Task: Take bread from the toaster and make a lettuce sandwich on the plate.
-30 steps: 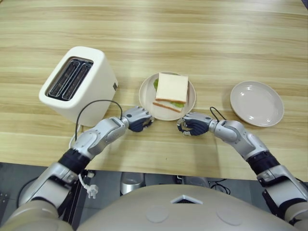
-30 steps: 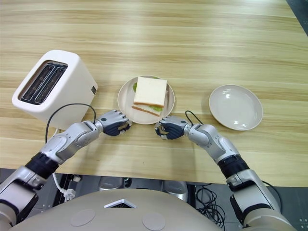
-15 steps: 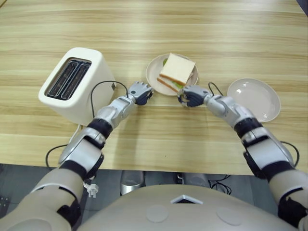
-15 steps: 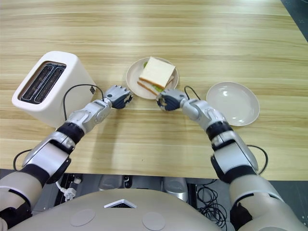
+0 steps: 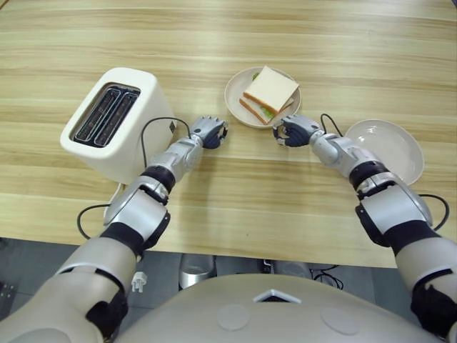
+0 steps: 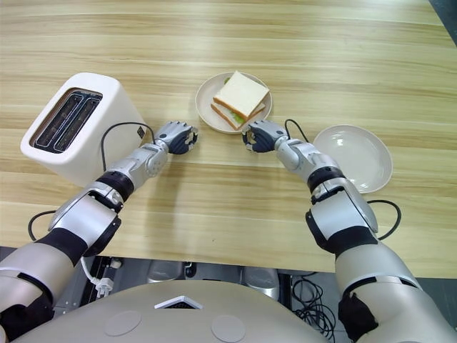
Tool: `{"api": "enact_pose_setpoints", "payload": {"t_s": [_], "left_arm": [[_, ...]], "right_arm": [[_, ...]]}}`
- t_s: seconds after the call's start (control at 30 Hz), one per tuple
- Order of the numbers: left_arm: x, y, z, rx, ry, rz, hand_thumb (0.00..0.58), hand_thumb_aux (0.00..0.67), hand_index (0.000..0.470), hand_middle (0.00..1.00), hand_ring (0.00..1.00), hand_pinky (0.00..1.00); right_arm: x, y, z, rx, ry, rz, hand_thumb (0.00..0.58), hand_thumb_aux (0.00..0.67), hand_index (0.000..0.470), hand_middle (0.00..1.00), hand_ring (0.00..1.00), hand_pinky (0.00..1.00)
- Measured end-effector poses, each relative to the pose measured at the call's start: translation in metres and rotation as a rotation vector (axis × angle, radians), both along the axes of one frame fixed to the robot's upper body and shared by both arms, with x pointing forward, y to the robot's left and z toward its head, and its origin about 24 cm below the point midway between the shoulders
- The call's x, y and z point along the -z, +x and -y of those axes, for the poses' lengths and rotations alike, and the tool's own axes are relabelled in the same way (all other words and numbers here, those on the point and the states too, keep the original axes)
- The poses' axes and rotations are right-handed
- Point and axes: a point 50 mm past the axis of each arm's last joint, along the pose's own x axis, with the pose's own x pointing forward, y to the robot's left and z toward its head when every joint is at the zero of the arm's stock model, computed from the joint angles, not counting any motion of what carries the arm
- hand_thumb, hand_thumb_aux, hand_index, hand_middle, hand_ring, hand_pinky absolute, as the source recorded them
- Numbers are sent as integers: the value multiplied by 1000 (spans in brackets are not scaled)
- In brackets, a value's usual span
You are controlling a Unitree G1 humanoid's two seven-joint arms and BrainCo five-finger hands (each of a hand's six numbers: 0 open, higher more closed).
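A sandwich (image 5: pixel 269 93) of two bread slices with green lettuce between them lies on a beige plate (image 5: pixel 238 87) at the table's middle. The white toaster (image 5: pixel 118 123) stands to the left, both slots dark with no bread showing. My left hand (image 5: pixel 209 131) rests on the table just left of the plate's near edge, fingers curled and holding nothing. My right hand (image 5: pixel 293 131) sits just right of that near edge, likewise curled and holding nothing. Neither hand touches the plate.
A second beige plate (image 5: pixel 389 148), with nothing on it, lies to the right beside my right forearm. The toaster's white cord (image 5: pixel 151 128) runs over the table and off its near edge. Bare wooden tabletop (image 5: pixel 228 36) stretches behind the plates.
The plate with the sandwich has slid away from me and slightly right. Both arms have stretched forward, the hands still flanking the plate's near edge with fingers curled.
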Motion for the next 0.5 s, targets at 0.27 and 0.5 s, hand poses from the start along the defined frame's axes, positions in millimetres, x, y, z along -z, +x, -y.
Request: {"api": "enact_pose_setpoints", "payload": {"t_s": [0.27,0.5], "left_arm": [[-46,-25,-6,31,-473,253,0,0,0,0,0,0],[-105,-60,1,40,-1055,345,0,0,0,0,0,0]], "right_arm": [[-43,-23,3,-93,502,267,0,0,0,0,0,0],[-61,-48,4,10,1059,375,0,0,0,0,0,0]]}}
